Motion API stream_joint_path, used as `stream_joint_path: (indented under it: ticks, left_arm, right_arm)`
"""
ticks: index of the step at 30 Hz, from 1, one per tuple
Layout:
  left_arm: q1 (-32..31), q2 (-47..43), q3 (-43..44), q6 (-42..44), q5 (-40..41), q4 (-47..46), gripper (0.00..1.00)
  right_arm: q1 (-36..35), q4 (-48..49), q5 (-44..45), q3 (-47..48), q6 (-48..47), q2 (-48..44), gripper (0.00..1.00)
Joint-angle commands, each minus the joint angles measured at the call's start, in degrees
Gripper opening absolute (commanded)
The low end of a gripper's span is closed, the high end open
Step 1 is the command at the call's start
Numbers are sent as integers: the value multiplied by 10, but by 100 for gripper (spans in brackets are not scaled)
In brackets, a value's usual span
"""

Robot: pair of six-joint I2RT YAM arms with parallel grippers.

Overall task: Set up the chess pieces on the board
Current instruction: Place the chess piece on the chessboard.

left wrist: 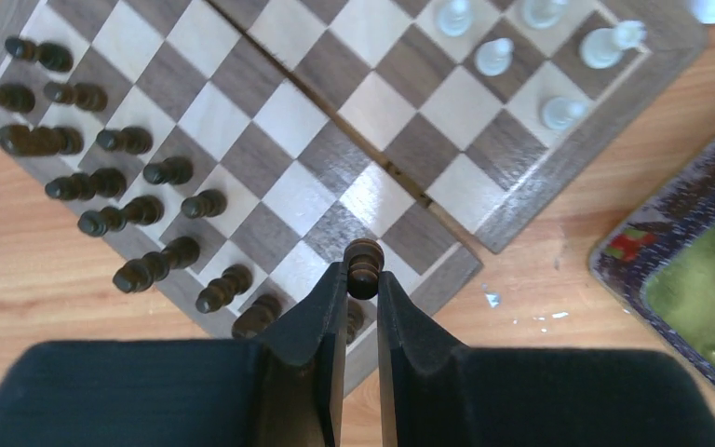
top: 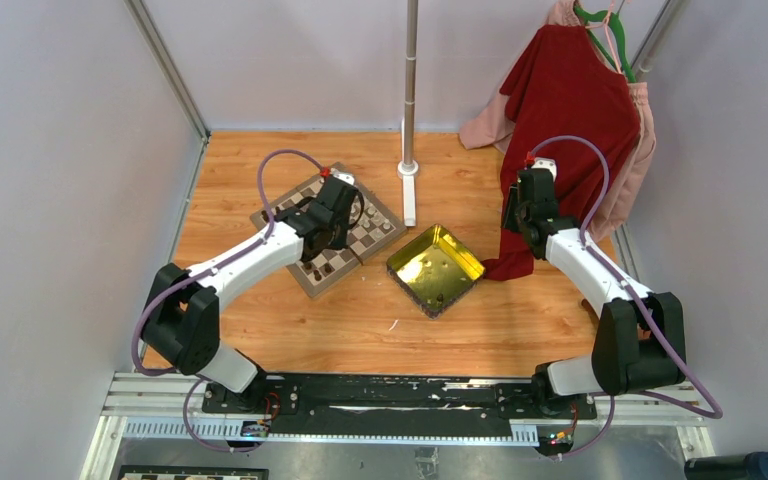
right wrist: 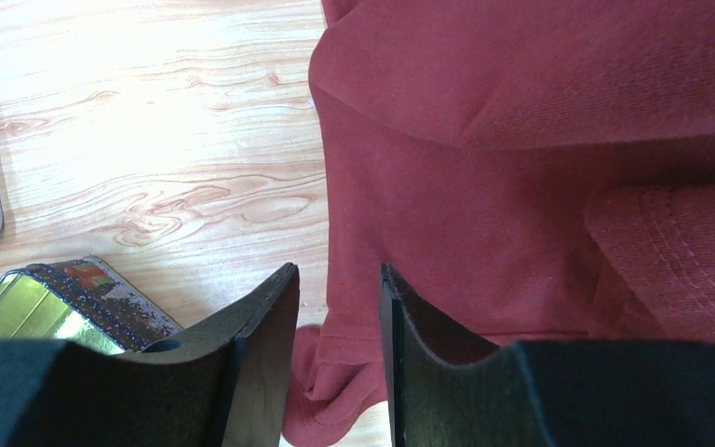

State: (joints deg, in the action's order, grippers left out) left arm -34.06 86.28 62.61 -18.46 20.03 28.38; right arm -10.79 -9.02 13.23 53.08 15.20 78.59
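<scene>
The left tool (left wrist: 363, 282) is closed on a dark chess piece (left wrist: 364, 259), which is pinched between its fingers just above the board's (left wrist: 284, 116) near rim. In the left wrist view, the other dark pieces (left wrist: 126, 141) are ranked in two rows along the board's edge at 9 o'clock, and a few white pieces (left wrist: 495, 56) are gathered at 1 o'clock. The squares between the two groups are left bare. A narrow strip of counter (left wrist: 540, 279) is seen between the board's corner and the yellow tray (left wrist: 628, 244) at 4 o'clock. The right tool (right wrist: 335, 279) is held spread with nothing between its fingers, directly over a red garment (right wrist: 521, 140), with the tray's corner at 8 o'clock in its own view. In the top view, a pole (top: 411, 80) is seen standing at 12 o'clock from the tray.
</scene>
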Motion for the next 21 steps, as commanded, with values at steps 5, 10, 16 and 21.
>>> stream_joint_path:
  ticks: [5,10,16,21]
  left_arm:
    - [48,-12,-26,-59,15,-16,0]
    - [70,-9,-33,-75,11,-18,0]
    - [94,-2,-38,-88,4,-19,0]
    - [105,4,-47,-96,0,-20,0]
  right_arm:
    - [8,-8,-5,15,6,-2,41]
    - [8,-8,-7,17,5,4,41]
    - [8,-8,-7,17,4,10,41]
    - [8,-8,-8,19,3,14,41]
